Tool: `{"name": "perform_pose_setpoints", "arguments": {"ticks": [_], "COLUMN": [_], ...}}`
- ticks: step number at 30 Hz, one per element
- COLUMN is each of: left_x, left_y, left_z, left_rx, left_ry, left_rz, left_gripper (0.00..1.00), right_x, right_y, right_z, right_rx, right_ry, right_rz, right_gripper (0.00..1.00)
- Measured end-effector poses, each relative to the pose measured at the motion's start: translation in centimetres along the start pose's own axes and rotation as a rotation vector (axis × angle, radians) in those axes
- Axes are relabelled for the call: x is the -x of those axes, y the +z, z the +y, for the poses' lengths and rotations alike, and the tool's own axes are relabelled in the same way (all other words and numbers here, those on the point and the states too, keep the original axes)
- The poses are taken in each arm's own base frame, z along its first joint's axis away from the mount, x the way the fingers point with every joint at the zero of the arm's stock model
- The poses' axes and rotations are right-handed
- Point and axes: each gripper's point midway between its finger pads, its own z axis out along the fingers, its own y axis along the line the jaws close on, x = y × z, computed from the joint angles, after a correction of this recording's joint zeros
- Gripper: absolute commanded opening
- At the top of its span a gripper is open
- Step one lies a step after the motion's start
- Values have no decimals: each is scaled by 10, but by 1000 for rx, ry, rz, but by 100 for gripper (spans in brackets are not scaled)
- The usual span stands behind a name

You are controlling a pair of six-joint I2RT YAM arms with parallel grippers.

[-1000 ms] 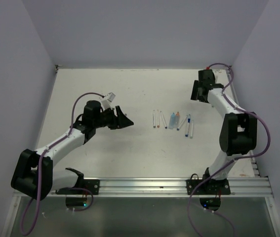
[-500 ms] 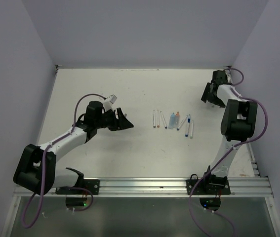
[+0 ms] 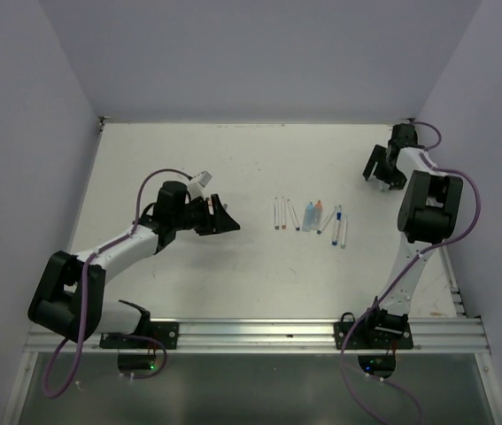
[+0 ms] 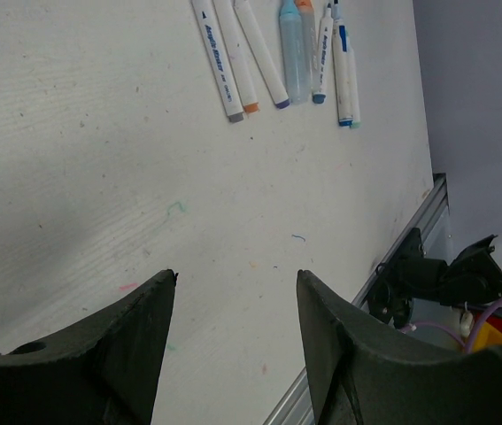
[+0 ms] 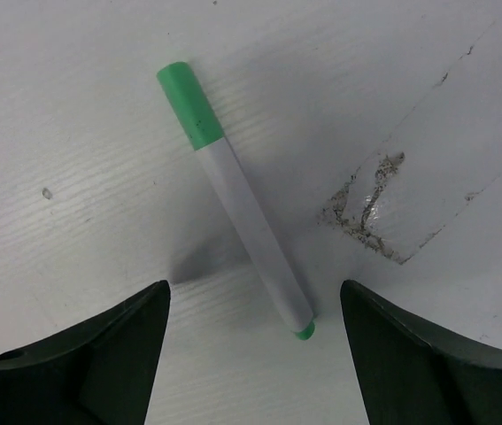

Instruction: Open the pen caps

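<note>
Heading into the grab, your right gripper (image 5: 255, 288) hangs over the green pen (image 5: 249, 226) with its jaws wide and nothing in them. The barrel lies slantwise between the fingers, touching neither. That pen sits alone near the far right corner of the table (image 3: 189, 159), well apart from the other pens (image 3: 308, 215) lined up mid-table. My worry: because it's skewed, closing could nudge one end first and spin or roll it away. Or you'd pinch the white barrel near the tail, leaving the green cap (image 5: 190, 106) awkward for the other arm. Left gripper (image 4: 237, 279) is open too, empty, hovering short of the row. No containers anywhere in view, so nothing to report there.
</note>
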Motion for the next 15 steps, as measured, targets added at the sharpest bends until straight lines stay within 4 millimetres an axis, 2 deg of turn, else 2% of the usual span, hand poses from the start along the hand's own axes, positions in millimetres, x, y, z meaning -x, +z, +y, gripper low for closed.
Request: {"name": "perform_pose_setpoints", "arguments": {"ticks": [2, 8, 11, 13, 15], "left_x": [0, 0, 1, 4, 7], "left_y": [0, 0, -1, -3, -6], "left_z": [0, 0, -1, -4, -9], "left_rx": [0, 0, -1, -6, -15], "left_ry": [0, -1, 2, 10, 20], "left_rz": [0, 0, -5, -17, -32], "left_gripper": [61, 61, 61, 61, 61], "right_x": [2, 0, -2, -3, -4], "right_y": [1, 2, 3, 2, 1], "right_z": [2, 1, -4, -7, -6], "right_rx": [20, 28, -2, -19, -21], "right_ry": [-1, -19, -31, -39, -45], "right_rz": [8, 44, 51, 55, 60], "right_gripper": [77, 53, 7, 0, 0]}}
